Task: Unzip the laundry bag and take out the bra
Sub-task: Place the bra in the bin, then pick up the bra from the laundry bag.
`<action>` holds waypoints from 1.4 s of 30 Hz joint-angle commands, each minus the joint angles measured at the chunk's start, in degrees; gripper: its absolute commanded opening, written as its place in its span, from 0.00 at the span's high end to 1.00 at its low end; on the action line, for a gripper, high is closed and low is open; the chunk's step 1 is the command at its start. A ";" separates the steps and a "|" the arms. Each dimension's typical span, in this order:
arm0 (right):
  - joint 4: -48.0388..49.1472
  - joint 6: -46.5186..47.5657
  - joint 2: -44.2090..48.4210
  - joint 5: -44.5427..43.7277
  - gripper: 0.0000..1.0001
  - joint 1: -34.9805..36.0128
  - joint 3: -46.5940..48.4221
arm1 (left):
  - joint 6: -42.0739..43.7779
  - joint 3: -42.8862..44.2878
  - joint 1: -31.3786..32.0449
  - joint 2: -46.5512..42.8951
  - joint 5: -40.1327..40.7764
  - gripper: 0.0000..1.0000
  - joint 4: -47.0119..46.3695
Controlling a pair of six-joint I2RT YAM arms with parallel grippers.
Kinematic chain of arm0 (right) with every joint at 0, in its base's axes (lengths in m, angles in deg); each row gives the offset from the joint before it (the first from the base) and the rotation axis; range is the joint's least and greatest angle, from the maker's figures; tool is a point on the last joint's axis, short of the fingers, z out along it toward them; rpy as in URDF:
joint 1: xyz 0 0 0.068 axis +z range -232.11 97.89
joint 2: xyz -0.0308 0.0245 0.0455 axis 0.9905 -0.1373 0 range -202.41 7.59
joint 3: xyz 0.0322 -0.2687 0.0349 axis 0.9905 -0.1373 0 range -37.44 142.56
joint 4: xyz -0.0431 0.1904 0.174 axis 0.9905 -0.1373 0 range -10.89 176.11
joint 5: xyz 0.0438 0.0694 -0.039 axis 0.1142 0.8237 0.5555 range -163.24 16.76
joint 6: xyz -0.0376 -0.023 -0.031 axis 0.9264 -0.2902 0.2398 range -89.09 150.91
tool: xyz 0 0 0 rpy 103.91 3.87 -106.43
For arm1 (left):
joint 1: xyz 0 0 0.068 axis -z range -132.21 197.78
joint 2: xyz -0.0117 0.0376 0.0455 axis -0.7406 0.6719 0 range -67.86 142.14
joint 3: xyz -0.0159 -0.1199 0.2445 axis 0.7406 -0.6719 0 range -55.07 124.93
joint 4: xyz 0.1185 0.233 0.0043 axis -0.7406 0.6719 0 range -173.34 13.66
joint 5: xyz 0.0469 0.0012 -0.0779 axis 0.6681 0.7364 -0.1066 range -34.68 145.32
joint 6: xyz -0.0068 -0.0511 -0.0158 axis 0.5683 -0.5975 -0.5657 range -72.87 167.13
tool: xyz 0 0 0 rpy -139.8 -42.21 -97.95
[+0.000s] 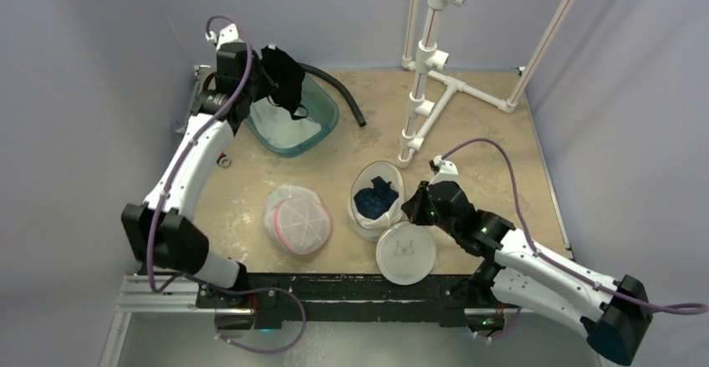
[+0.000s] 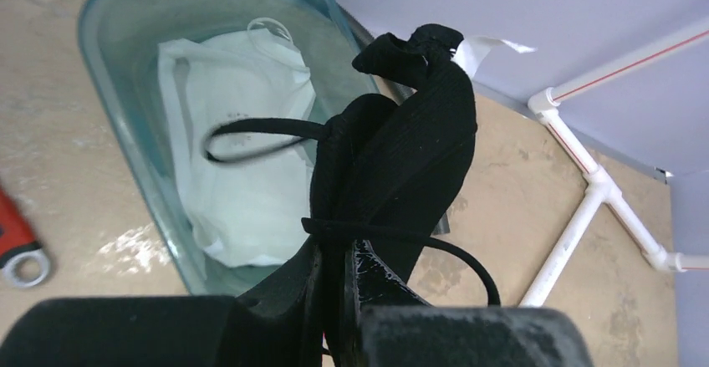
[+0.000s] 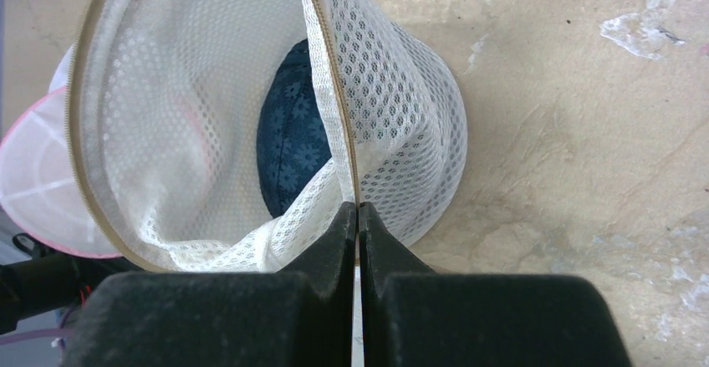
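Observation:
My left gripper (image 1: 266, 79) is shut on a black bra (image 1: 284, 79) and holds it up over a teal tub (image 1: 322, 124). In the left wrist view the bra (image 2: 401, 150) hangs from my jaws above the tub (image 2: 117, 124), which holds a white garment (image 2: 242, 158). My right gripper (image 1: 415, 204) is shut on the rim of an open white mesh laundry bag (image 1: 376, 200) with a dark blue bra (image 1: 376, 198) inside. In the right wrist view the bag (image 3: 393, 124) is pinched at its zip edge and the blue bra (image 3: 293, 133) shows inside.
A pink-trimmed mesh bag (image 1: 297, 219) lies left of the open one, and the open bag's round white lid lies near the front edge. A white pipe stand (image 1: 426, 58) rises at the back. A black hose (image 1: 339, 91) curves behind the tub.

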 commanded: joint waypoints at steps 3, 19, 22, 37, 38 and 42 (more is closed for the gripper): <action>3.69 0.05 0.11 2.31 1.00 -0.22 -0.93 | -6.72 0.04 -6.93 12.55 -13.73 1.00 -13.52; 0.44 1.19 4.90 2.47 1.00 -0.20 -0.32 | -13.83 6.95 -16.35 36.00 -20.24 1.00 -27.41; 0.21 1.20 5.28 2.79 1.00 -0.19 -0.41 | -14.73 8.08 -16.46 39.26 -20.46 1.00 -27.43; -0.11 0.85 4.91 2.22 1.00 -0.25 -0.14 | -12.18 9.72 -16.35 34.60 -19.37 0.23 -24.57; -0.05 0.90 4.93 2.22 1.00 -0.29 -0.21 | -11.80 9.54 -16.37 33.02 -18.58 0.21 -23.39; -0.08 0.87 5.47 2.28 1.00 -0.27 -0.32 | -10.30 7.84 -16.35 23.82 -14.47 0.16 -18.41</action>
